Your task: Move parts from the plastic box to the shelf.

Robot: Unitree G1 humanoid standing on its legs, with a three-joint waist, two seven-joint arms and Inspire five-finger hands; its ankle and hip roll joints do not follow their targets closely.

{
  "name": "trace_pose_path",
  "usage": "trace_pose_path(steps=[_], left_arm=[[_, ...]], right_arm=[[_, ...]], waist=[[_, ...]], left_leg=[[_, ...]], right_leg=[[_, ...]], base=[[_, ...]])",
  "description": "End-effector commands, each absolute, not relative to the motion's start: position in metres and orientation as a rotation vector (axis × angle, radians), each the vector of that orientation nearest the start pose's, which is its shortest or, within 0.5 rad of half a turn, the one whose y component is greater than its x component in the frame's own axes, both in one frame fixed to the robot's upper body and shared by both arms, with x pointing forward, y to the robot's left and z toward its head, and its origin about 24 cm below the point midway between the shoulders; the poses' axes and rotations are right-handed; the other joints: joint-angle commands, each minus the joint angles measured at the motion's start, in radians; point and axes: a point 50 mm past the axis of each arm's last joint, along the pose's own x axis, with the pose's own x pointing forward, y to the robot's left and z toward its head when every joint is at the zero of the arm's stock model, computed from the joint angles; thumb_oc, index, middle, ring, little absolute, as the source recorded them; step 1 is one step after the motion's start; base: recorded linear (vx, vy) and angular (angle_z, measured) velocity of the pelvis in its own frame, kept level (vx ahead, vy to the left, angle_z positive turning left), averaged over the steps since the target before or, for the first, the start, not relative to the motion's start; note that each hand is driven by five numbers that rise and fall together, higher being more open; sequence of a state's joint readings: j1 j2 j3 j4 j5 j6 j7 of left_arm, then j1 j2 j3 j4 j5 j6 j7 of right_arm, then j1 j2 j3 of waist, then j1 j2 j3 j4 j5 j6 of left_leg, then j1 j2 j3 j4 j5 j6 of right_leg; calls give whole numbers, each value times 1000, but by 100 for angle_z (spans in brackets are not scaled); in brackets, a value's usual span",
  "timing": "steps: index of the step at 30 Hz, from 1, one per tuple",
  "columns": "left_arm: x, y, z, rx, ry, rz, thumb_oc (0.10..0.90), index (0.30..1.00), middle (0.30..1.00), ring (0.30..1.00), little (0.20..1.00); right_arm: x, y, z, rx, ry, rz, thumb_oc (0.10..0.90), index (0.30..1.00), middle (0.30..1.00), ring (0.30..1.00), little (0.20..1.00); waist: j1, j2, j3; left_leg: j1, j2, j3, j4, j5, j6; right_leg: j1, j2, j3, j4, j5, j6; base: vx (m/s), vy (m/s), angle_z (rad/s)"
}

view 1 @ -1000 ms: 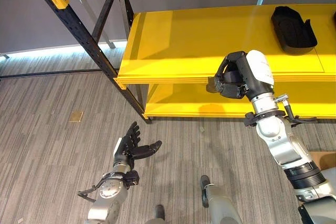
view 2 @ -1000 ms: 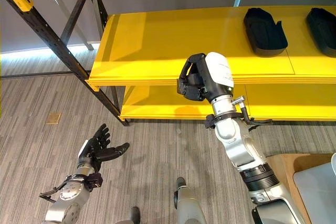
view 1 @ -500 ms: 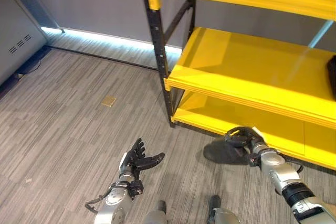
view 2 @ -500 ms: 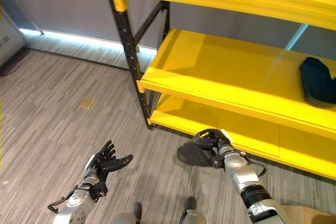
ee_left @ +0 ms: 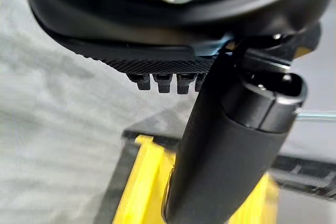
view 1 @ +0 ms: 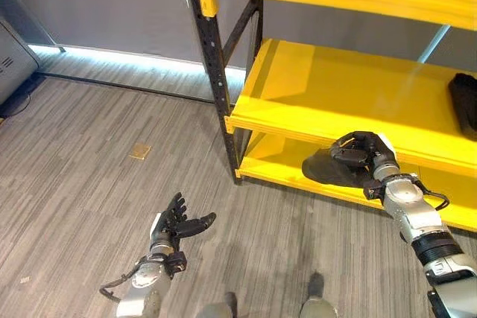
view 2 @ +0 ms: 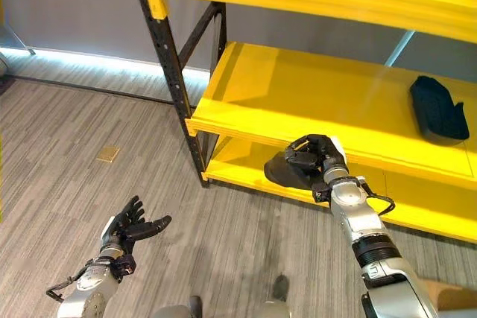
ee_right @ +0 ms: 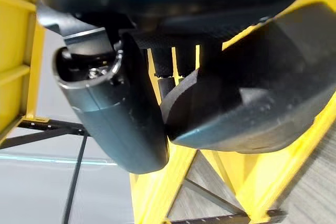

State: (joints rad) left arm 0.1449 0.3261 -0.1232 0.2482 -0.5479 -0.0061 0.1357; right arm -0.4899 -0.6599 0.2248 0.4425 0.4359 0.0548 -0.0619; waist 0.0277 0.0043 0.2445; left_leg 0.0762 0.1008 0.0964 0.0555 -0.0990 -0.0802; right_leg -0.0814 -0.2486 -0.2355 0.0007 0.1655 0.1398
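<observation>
Right hand carrying a black part at the shelf front

Yellow shelf (view 1: pixel 350 87): black part (view 2: pixel 287 170) is held before its middle level's front edge, right hand (view 2: pixel 319 156) clenched around it. Left hand (view 1: pixel 175 225) low, fingers released, over carpet.

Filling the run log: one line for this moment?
right hand: grips black part, by lower shelf edge | left hand: open, idle | another part on shelf

Middle shelf (view 2: pixel 298 87) lies bare left of a black part (view 2: pixel 438 109).
</observation>
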Motion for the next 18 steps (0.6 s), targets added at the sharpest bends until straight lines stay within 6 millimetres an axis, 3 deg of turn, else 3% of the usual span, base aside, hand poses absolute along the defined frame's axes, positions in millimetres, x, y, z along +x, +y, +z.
trace_pose_path(steps=[1,7,15,18], left_arm=[[217,217,-8,-172,240,113,900,1000,1000,1000,1000],[218,218,-8,-171,240,116,900,1000,1000,1000,1000],[220,220,-7,-163,238,109,900,1000,1000,1000,1000],[220,220,-7,-164,239,112,900,1000,1000,1000,1000]], right_arm=[[348,-246,206,-311,-336,-7,400,300,300,300,300],[348,-231,223,-294,-385,77,400,300,300,300,300],[341,-212,266,-347,-528,167,400,300,300,300,300],[340,-208,270,-333,-542,192,400,300,300,300,300]], waist=[[-10,-39,-116],[-19,-41,-119],[-18,-67,-121],[-18,-73,-122]], left_leg=[[48,138,-52,13,-7,-51],[67,133,-31,-20,-8,-45],[83,120,-17,-1,-43,-40],[88,118,-13,4,-52,-39]], right_leg=[[-36,-56,28,70,-48,77],[-46,-60,44,62,-30,83],[-30,-80,58,57,-7,97],[-27,-82,63,54,-4,97]], base=[[4,-39,-24],[-3,3,-14],[-1,42,0],[5,19,-1]])
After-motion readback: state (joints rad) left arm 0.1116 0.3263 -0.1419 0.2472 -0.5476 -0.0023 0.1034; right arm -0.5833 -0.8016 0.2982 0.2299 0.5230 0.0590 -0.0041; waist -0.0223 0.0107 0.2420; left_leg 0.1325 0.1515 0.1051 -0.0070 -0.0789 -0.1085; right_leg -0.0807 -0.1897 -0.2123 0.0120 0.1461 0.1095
